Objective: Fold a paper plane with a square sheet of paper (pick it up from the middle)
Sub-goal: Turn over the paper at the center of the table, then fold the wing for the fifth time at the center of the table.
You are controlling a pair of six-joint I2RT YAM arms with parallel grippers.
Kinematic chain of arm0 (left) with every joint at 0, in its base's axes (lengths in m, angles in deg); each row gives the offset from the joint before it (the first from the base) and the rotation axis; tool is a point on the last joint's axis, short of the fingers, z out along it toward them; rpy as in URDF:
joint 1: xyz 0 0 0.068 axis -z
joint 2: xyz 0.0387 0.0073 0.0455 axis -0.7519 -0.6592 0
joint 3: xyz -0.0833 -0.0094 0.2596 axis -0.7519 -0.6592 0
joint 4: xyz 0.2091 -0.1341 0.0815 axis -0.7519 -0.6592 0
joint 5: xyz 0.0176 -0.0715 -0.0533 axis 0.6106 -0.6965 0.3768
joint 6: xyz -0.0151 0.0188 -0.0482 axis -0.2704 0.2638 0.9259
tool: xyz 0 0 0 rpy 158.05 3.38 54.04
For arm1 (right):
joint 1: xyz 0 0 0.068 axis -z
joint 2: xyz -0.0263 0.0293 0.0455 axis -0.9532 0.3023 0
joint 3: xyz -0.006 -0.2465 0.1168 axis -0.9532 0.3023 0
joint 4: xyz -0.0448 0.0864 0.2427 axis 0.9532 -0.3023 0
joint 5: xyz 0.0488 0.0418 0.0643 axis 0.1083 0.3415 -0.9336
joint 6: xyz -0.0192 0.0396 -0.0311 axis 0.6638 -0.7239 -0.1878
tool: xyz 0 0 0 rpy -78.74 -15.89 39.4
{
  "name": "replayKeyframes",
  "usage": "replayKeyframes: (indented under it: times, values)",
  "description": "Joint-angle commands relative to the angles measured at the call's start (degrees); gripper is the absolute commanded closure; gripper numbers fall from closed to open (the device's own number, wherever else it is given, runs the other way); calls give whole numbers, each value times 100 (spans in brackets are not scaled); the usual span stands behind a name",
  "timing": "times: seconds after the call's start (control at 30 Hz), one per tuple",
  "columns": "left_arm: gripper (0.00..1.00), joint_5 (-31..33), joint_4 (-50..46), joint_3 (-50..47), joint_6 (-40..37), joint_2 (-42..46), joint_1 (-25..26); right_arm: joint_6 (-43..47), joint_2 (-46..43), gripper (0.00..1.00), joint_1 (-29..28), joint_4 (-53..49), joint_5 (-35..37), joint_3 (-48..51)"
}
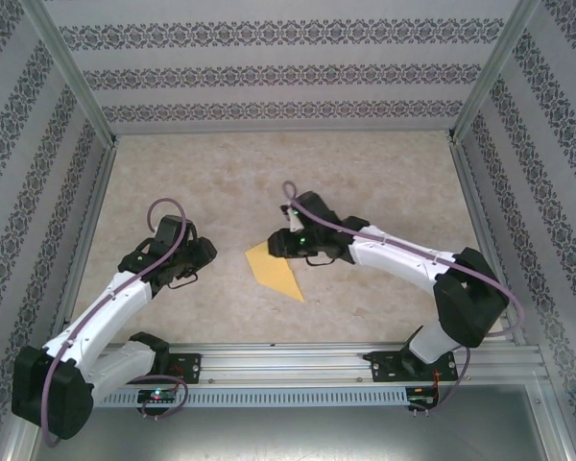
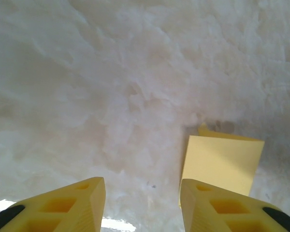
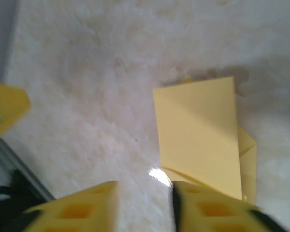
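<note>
Left gripper (image 2: 141,193) was parted and empty, right gripper (image 3: 145,193) narrower but empty too, part-folded sheet of paper (image 1: 274,269) flat on the table (image 1: 384,182) between them, so most folding looked left to do

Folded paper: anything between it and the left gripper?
Nothing visible. The left gripper is open, and just bare table separates it from the folded paper, which lies ahead and to the right of its fingers.
</note>
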State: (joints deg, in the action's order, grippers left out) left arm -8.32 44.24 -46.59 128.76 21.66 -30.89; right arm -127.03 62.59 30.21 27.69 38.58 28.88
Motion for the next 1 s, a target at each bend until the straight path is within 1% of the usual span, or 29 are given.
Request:
replayKeyframes:
  times: [0.0, 0.07, 0.13, 0.2, 0.33, 0.43, 0.53, 0.6, 0.67, 0.73, 0.83, 0.9, 0.97]
  values:
    - [54, -688, 463, 0, -198, -299, -33, -491, 106, 76, 276, 1523, -1482, 828]
    - [53, -968, 596, 59, -237, -531, 1, -335, 118, 79, 330, 1552, -1818, 949]
    - [53, -1157, 720, 90, -248, -748, 78, -90, 165, 82, 359, 1179, -1669, 959]
    - [53, -1257, 804, 135, -223, -960, 182, 19, 238, 83, 427, 1157, -1682, 1086]
    - [53, -1255, 845, 297, -196, -1322, 477, 43, 482, 83, 535, 1362, -1881, 1224]
    - [52, -1239, 878, 393, -143, -1537, 644, 47, 794, 84, 572, 1382, -1895, 1244]
    - [52, -1183, 849, 505, -142, -1720, 824, -45, 941, 84, 611, 1698, -1768, 1441]
    - [52, -1157, 866, 529, -115, -1816, 917, -110, 1083, 84, 650, 1753, -1561, 1500]
    - [52, -1170, 910, 565, -79, -1936, 994, -358, 1198, 84, 702, 1968, -1331, 1678]
    - [52, -1150, 941, 597, -34, -2031, 1057, -889, 1316, 83, 721, 2166, -1060, 1876]
    - [51, -1188, 1123, 572, 62, -2153, 1109, -1770, 1549, 83, 685, 3166, -1050, 2342]
    - [51, -1247, 1260, 570, 140, -2287, 1113, -1989, 1677, 83, 652, 3558, -1063, 2499]
    - [50, -1337, 1423, 558, 231, -2412, 1114, -1988, 1698, 83, 654, 3514, -1006, 2500]
